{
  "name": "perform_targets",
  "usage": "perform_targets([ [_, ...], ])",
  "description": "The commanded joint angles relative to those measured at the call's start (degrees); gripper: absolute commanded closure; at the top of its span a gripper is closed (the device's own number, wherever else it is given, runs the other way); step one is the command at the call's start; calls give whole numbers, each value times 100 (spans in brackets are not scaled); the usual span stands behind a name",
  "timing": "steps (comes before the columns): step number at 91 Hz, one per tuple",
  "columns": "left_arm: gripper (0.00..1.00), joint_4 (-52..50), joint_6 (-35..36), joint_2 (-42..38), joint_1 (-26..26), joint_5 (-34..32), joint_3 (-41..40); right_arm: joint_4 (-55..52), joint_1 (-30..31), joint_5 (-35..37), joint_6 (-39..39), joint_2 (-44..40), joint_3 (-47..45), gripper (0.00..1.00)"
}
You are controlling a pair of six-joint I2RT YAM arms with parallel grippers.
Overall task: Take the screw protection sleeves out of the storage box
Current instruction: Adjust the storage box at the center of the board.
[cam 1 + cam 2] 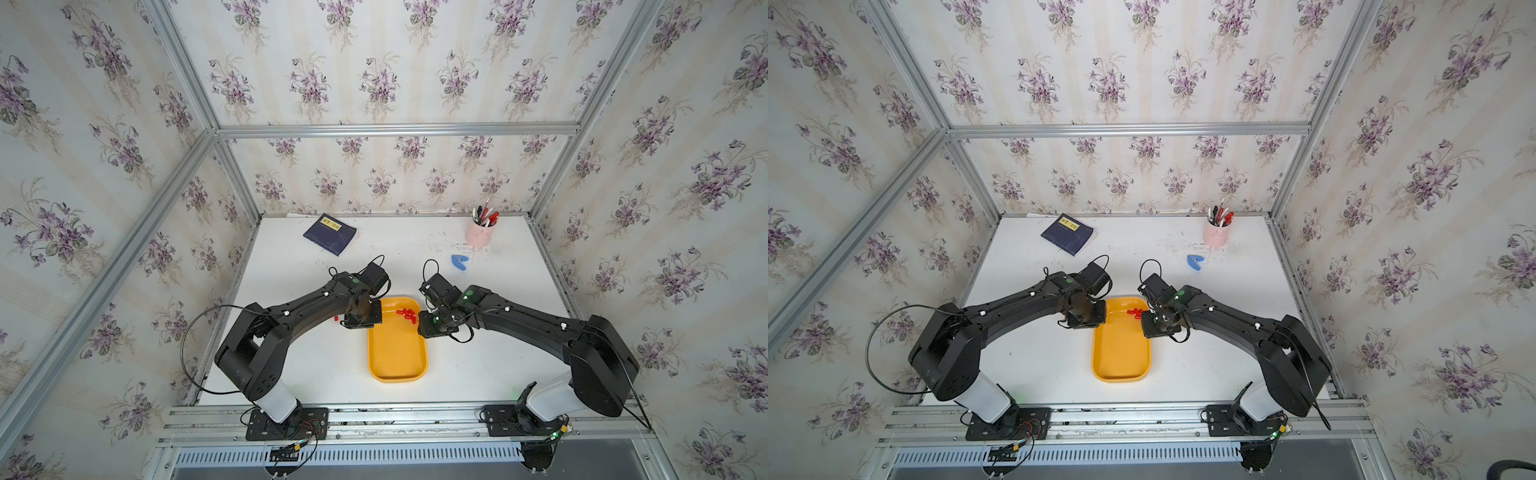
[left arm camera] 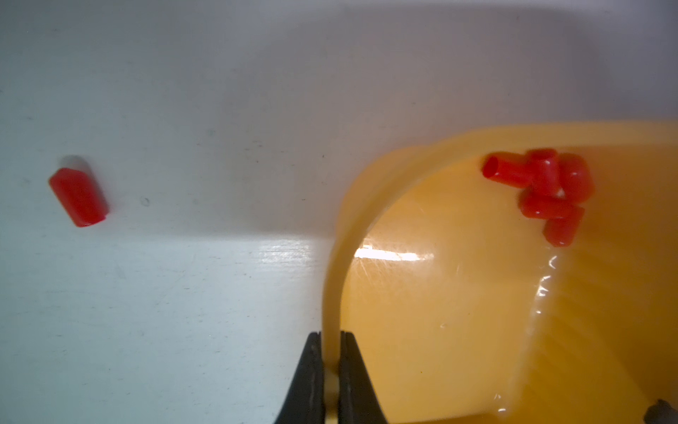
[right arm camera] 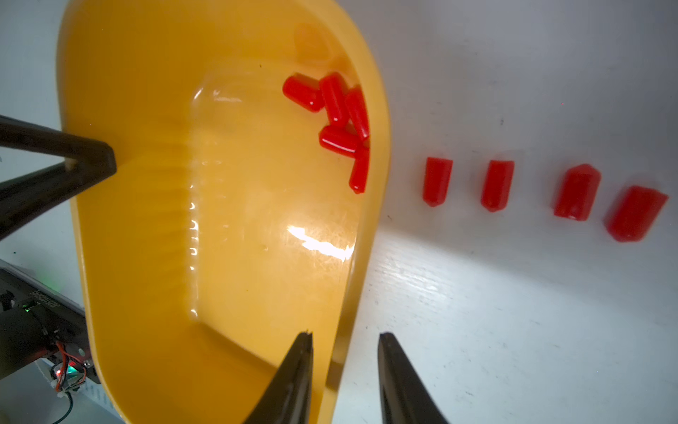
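Your tray (image 1: 397, 361) is a shallow yellow-orange rectangle with rounded corners and a low rim, glossy inside. It lies mid-counter, nearer the front edge than the back, with its long sides running front to back. Its left rim is pinched in the closed left pincer (image 2: 330, 336). Five small red sleeves (image 3: 334, 99) huddle together at the tray's far end, against its right wall. Outside the tray, you have one sleeve (image 2: 79, 197) lying on the counter to its left. Four more (image 3: 497, 185) lie spaced in a row on the counter to its right.
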Motion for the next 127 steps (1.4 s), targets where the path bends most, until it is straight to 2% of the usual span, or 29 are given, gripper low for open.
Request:
perform_targets([
  [1,97,-16,-41,-6,0,28,-27,5,96,66,106,113,65,66],
  [13,97,-2,-49,-15,-5,18,-72,-44,101,254,132,255,125,75],
  [33,97,114,-71,-61,-1,98,-185,-163,153,572,163,275,208,98],
  [39,95,149,-76,-115,-1,135,-185,-296,170,680,150,280,326,99],
  [44,89,145,-84,-183,-1,151,-178,-432,186,752,139,309,433,100],
  [52,63,54,-103,-335,-1,102,-107,-572,189,786,111,363,530,100],
  [57,51,-65,-99,-419,-1,59,-21,-604,193,781,118,383,534,100],
  [60,47,-152,-83,-466,-1,25,52,-607,189,775,119,392,530,100],
  [70,42,-384,-77,-632,-8,-55,276,-569,193,724,152,397,492,100],
  [85,42,-465,-60,-696,-191,-51,538,-404,195,524,238,455,424,100],
  [96,44,-414,31,-372,-455,-138,681,-383,188,509,242,514,412,100],
  [108,58,-188,265,-38,-714,-294,725,-346,189,472,259,535,403,100],
  [127,61,54,518,201,-861,-402,579,-291,189,387,251,605,385,100],
])
